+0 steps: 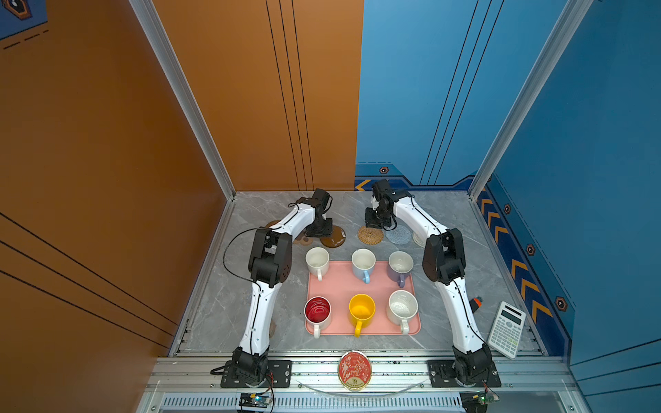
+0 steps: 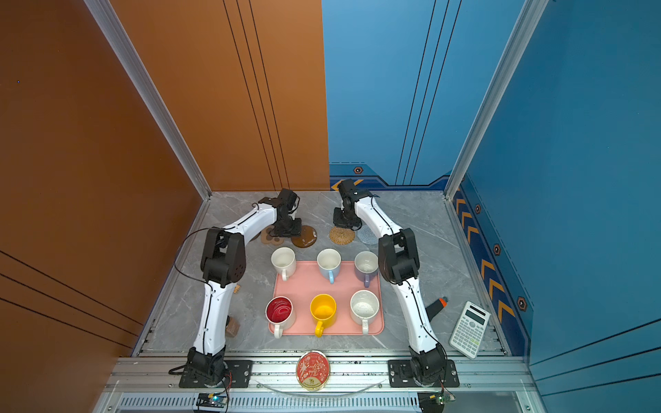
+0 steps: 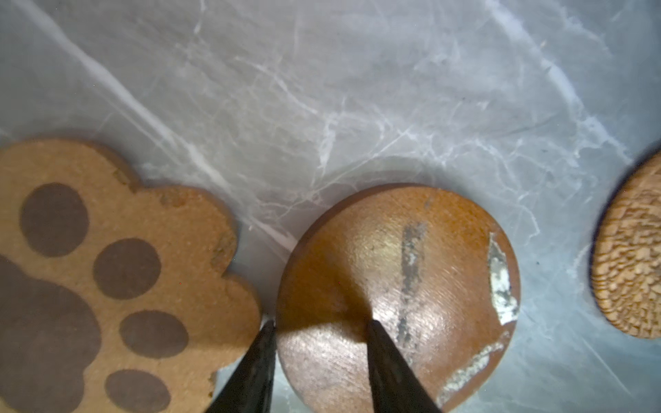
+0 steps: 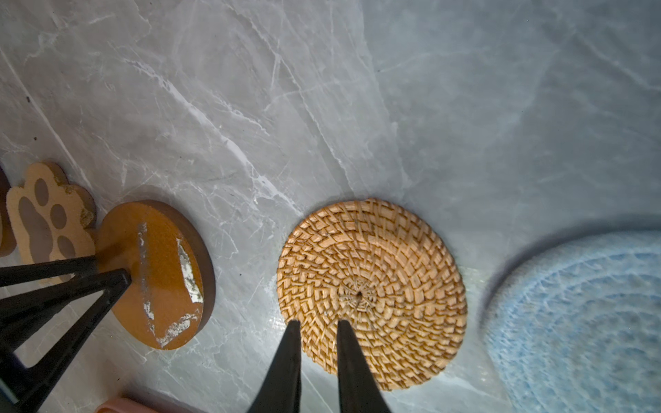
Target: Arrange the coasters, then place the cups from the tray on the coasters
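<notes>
Coasters [image 1: 398,234] lie in a row at 12 o'clock of the tray [image 1: 339,286], and all six cups [image 1: 362,309] are on it, so arranging looks like the step in hand. Left gripper [image 3: 321,323] is parted, gripping nothing: one tip btwn paw coaster [image 3: 143,250] and brown disc [image 3: 397,286], other over the disc. Right gripper [image 4: 319,323] is narrowly parted at the rattan coaster [image 4: 375,279] rim; contact unclear. Nudge w/ light pressure and keep gaps even for the mugs

The grey marble tabletop [image 1: 221,314] bears a paw-print coaster [image 3: 118,279], brown disc coaster [image 3: 411,279], rattan coaster [image 4: 372,293], blue crocheted coaster [image 4: 579,321], pink tray [image 1: 339,286] and calculator [image 1: 507,334].
</notes>
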You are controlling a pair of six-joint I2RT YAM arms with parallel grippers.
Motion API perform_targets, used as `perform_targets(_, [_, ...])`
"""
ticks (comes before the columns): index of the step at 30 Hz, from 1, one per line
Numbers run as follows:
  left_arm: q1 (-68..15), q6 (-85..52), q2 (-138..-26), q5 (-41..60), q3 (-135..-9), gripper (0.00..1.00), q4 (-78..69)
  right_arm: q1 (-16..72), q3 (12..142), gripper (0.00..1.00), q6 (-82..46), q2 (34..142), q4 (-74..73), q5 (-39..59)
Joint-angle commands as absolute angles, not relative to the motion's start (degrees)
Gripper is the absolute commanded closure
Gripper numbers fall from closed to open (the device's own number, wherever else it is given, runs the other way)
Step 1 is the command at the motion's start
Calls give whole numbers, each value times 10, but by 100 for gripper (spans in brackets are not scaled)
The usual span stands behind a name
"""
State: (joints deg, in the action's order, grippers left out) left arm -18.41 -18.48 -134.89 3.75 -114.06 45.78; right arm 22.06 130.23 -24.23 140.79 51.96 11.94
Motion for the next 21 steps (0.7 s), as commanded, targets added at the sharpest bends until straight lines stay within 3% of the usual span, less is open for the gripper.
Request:
perform_targets(1, [-187,-188,-1367,59,-1155,58,462,216,1293,82,-247,1382,524,128])
perform_targets(21, [-206,-225,-1401,70,-1207,58,462,216,1280,83,-245,1369,522,128])
